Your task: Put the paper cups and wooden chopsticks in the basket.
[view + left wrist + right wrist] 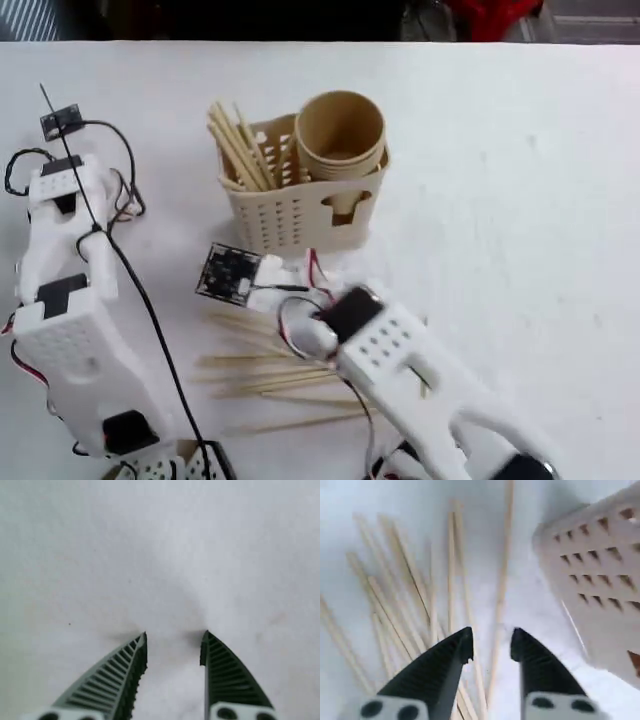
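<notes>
A cream slotted basket (290, 222) stands mid-table. Stacked paper cups (340, 135) sit in its right half, and a bundle of wooden chopsticks (240, 150) leans in its left half. Several loose chopsticks (250, 380) lie scattered on the table in front of the basket. My right arm (385, 345) hangs over them. In the right wrist view my right gripper (491, 635) is open just above the loose chopsticks (410, 590), with the basket wall (600, 580) close beside it. My left arm (60, 260) rests at the table's left side, its gripper (175, 639) open over bare white table.
A small dark circuit board (232, 272) with wires sits on the right arm's wrist, in front of the basket. Another board (60, 122) and black cables trail by the left arm. White table stretches free to the right of the basket and behind it.
</notes>
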Action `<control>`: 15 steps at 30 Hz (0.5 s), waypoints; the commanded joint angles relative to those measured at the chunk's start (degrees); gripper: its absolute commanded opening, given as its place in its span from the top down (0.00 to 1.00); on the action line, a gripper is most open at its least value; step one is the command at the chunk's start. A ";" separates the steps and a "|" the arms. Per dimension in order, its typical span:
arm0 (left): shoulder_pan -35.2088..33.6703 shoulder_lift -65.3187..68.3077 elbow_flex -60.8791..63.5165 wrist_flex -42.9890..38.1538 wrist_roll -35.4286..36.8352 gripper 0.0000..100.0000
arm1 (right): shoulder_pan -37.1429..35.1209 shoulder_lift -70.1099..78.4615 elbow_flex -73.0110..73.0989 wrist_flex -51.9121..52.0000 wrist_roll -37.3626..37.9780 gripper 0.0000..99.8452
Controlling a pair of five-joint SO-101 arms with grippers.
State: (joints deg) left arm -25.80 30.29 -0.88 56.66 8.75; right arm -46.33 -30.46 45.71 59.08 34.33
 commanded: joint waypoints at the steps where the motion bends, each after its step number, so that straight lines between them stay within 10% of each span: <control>1: -0.04 -0.22 -2.29 -1.05 0.53 0.82 | -0.57 9.89 -0.70 -6.46 0.00 0.78; 15: -0.04 -0.22 -2.37 -1.05 0.53 0.82 | 0.40 39.69 -16.35 -13.93 0.09 0.82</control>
State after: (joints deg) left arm -25.80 30.29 -0.88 56.66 8.75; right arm -46.77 6.64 33.41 45.54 34.15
